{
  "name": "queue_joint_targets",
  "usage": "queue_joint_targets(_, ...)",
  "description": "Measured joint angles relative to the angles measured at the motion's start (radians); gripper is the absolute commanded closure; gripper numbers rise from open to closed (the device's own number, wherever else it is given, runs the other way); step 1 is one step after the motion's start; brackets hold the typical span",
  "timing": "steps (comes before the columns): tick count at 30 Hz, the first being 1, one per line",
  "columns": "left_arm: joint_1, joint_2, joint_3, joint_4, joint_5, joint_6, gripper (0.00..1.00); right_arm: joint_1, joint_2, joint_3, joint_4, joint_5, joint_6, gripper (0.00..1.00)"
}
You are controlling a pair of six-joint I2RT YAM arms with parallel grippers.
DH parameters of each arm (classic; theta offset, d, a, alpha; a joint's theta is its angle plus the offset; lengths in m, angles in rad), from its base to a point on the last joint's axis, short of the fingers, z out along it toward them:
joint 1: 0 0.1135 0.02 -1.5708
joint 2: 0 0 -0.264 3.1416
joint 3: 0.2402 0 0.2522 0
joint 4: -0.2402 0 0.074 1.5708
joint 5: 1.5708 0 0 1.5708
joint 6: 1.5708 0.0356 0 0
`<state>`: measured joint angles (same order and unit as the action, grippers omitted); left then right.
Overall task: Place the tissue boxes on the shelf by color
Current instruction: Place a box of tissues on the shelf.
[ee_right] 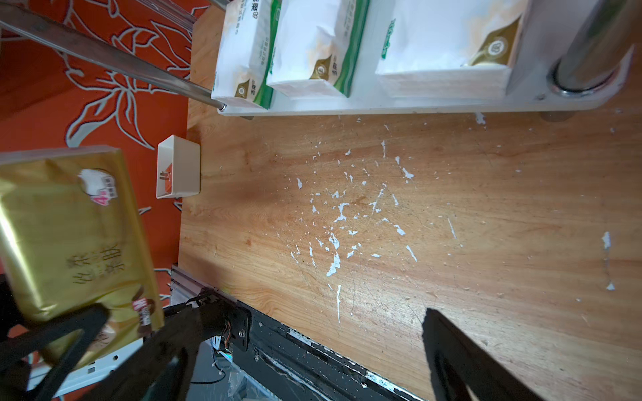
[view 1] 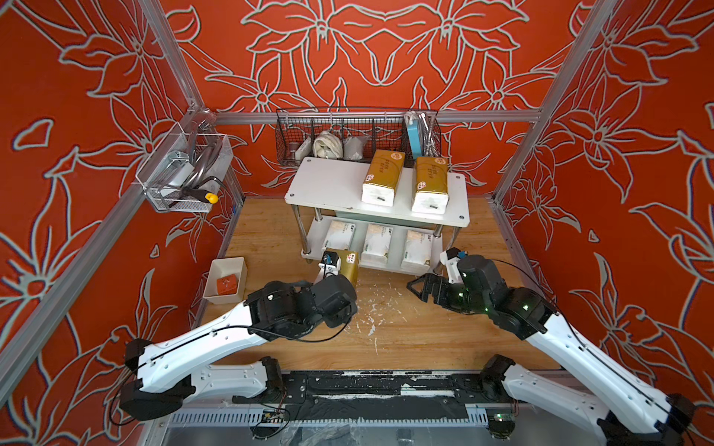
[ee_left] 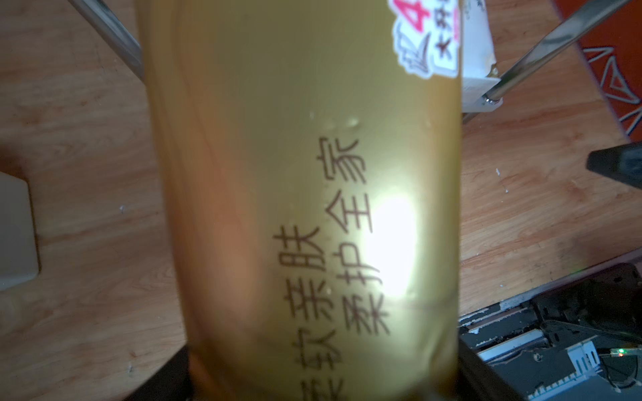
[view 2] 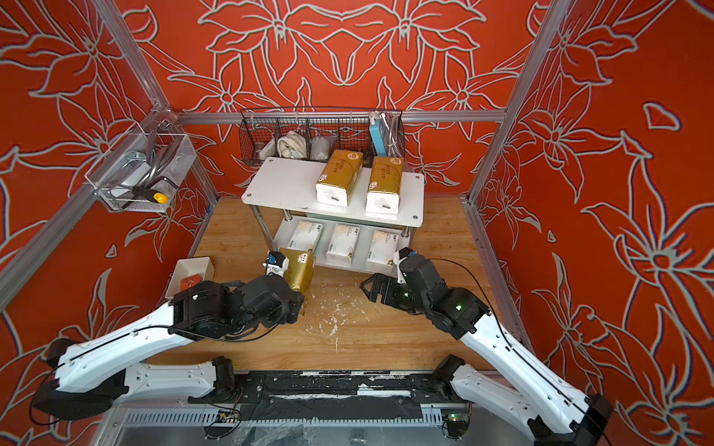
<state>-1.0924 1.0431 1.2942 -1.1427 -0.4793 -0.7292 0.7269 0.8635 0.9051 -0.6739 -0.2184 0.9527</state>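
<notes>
Left claw grips gold tissue pack, long axis toward shelf.

Bright, even light — glare, wrist-view blur

Both ends of the gold tissue pack are cropped.

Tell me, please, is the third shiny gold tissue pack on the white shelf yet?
Not yet: the shiny gold tissue pack sits in the left gripper, before the white two-tier shelf.
</notes>
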Motion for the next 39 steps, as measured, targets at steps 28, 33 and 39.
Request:
queue_joint_targets(28,0.596,0.366,0.737,0.094,0.172,0.538,0.15,0.132,0.101,0.02,0.101,-0.082,-0.022,0.01)
queue_joint_targets(33,0.657,0.474,0.889,0.106,0.232,0.589,0.14,0.134,0.098,0.02,0.103,-0.082,-0.022,0.01)
queue_joint_targets(39,0.713,0.566,0.966,0.111,0.293,0.622,0.14,0.134,0.082,0.017,0.101,-0.08,-0.022,0.01)
